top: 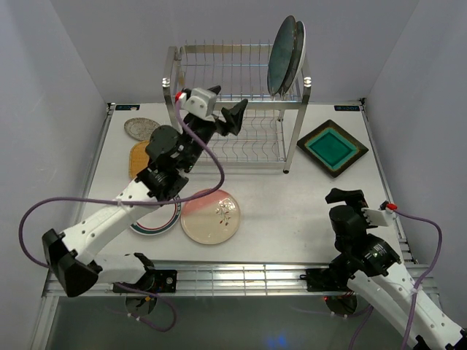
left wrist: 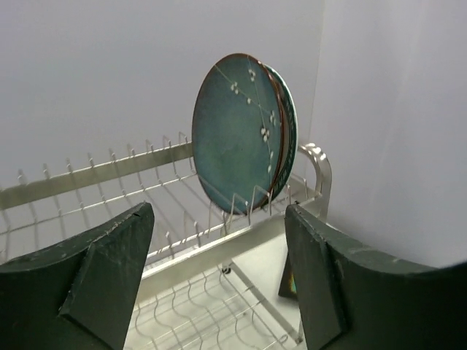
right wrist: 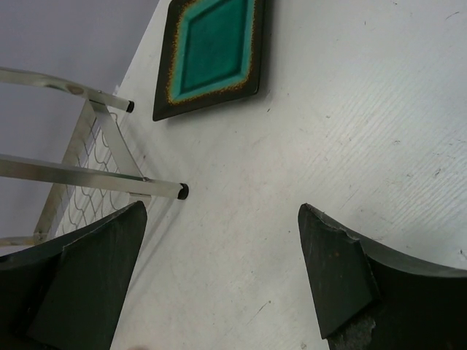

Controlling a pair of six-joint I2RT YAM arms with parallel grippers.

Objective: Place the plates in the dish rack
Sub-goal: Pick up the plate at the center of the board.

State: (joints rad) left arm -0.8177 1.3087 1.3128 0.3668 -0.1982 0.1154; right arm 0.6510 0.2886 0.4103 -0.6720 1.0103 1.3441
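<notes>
The steel dish rack (top: 233,73) stands at the back middle. Three plates stand upright in its upper tier at the right: a dark blue-grey plate (top: 281,57) (left wrist: 233,131), and another dark plate and a white-edged one (top: 298,51) behind it. My left gripper (top: 235,117) (left wrist: 219,240) is open and empty, raised in front of the rack. The pink-cream plate (top: 211,216), green-rimmed white plate (top: 160,222), yellow woven square plate (top: 137,157) and silver-grey round plate (top: 141,128) lie on the table's left. The brown square plate with teal centre (top: 332,147) (right wrist: 211,51) lies right of the rack. My right gripper (top: 349,195) (right wrist: 219,240) is open and empty above the table.
The rack's lower wire shelf (left wrist: 211,306) shows below my left fingers. Two rack feet (right wrist: 182,191) stand on the white table left of my right gripper. Grey walls close in the back and sides. A metal rail (top: 241,275) runs along the near edge.
</notes>
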